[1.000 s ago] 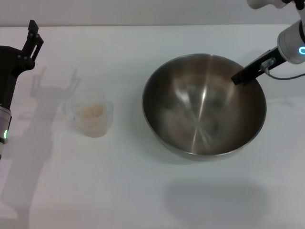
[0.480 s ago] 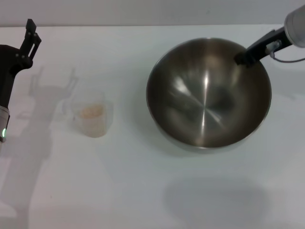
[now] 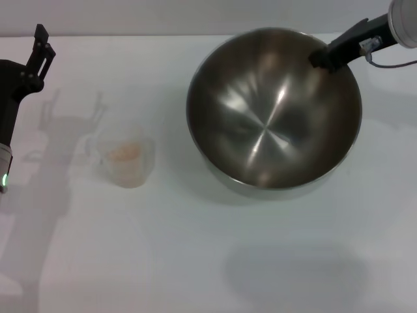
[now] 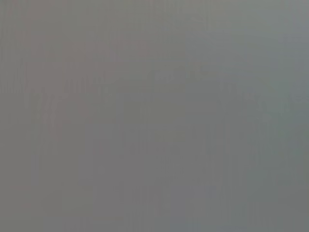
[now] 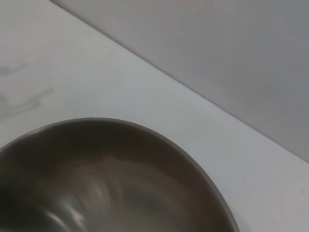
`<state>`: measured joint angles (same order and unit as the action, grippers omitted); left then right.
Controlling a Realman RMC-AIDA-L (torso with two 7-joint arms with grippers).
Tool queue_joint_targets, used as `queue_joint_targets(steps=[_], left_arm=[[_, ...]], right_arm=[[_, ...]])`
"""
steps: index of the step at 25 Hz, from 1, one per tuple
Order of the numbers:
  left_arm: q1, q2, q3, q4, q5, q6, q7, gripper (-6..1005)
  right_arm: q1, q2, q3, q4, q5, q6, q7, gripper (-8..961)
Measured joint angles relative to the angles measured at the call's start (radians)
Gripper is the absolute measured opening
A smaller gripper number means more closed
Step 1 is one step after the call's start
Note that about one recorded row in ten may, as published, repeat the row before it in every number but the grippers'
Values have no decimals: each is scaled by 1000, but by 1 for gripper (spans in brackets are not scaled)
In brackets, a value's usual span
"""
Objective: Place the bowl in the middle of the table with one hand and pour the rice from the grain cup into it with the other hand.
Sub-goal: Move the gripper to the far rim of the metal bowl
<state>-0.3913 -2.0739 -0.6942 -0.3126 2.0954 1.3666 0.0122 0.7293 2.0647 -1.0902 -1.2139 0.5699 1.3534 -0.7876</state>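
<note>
The big steel bowl (image 3: 270, 120) hangs tilted above the white table (image 3: 195, 261), with its shadow on the table below it. My right gripper (image 3: 320, 60) is shut on the bowl's far right rim. The bowl's inside also shows in the right wrist view (image 5: 111, 183). The small clear grain cup (image 3: 126, 161) stands on the table left of the bowl, with pale rice (image 3: 124, 152) inside it. My left gripper (image 3: 40, 47) is open and empty at the far left, behind and left of the cup. The left wrist view shows only plain grey.
The table's far edge meets a grey wall (image 3: 163, 16), also in the right wrist view (image 5: 217, 58). The left arm's shadow (image 3: 71, 111) lies on the table beside the cup.
My right gripper has lifted the bowl off the table and carried it up and to the left, with the bowl tilting. The cup and the left arm have stayed put.
</note>
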Motion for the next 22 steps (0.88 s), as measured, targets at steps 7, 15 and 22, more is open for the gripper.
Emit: queue_joint_targets(steps=[7,15,22], left_arm=[[-1,0,-1,0,0,4,0,870],[-1,0,-1,0,0,6,1,870],[-2,0,-1,0,0,8,2,870]], right_arm=[[-12,1,0,-11,84,35,-74,2],[-17,1,-3,-13,161,96,-155,3],[-19,4,-16,-7,192,151,-205,4]])
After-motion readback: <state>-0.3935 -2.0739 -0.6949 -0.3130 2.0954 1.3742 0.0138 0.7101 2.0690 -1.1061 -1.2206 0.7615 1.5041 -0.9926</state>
